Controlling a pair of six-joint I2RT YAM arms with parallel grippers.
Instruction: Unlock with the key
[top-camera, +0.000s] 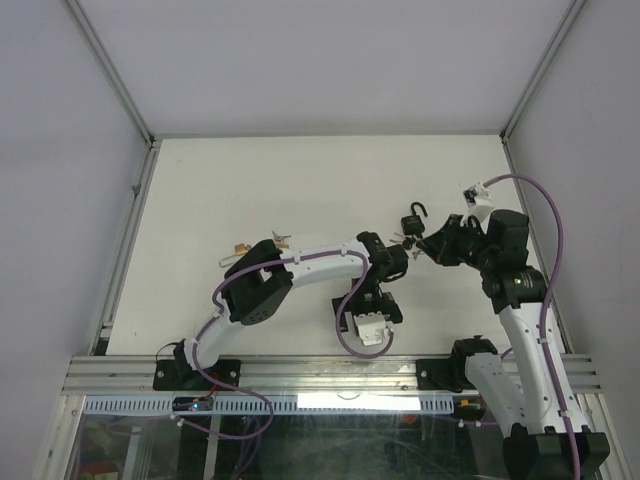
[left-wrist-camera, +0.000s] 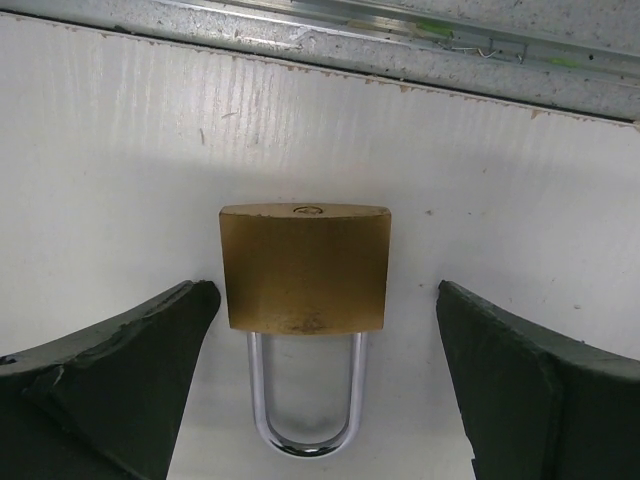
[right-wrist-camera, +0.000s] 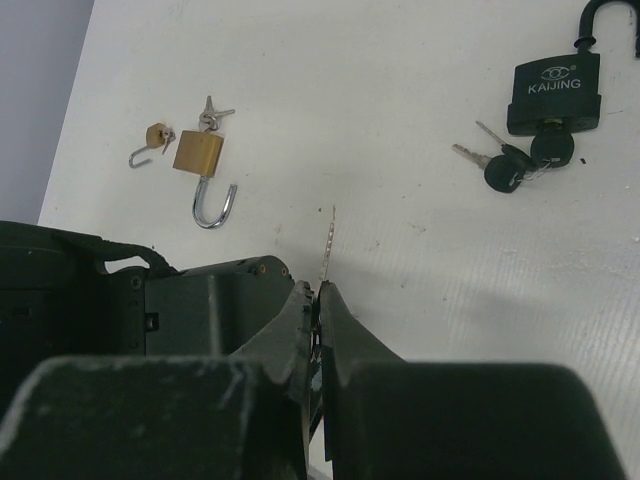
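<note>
Left fingers (left-wrist-camera: 110, 380) spread wide, nothing held. The left gripper (left-wrist-camera: 327, 300) straddles the brass padlock (left-wrist-camera: 305, 268), clear of it on both sides. Padlock lies flat on the table (left-wrist-camera: 120, 150) near the metal rail (left-wrist-camera: 300, 30), with its shackle (left-wrist-camera: 305, 420) closed and pointing back at the wrist. Right gripper (right-wrist-camera: 322, 300) is pinched tight on the key (right-wrist-camera: 327, 240), blade sticking out past the tips. Further out: black padlock (right-wrist-camera: 555, 90), shackle open, key bunch (right-wrist-camera: 515, 165) at its base. Off left, a small open padlock (right-wrist-camera: 198, 155), with a tiny one (right-wrist-camera: 155, 133) just beside it.
</note>
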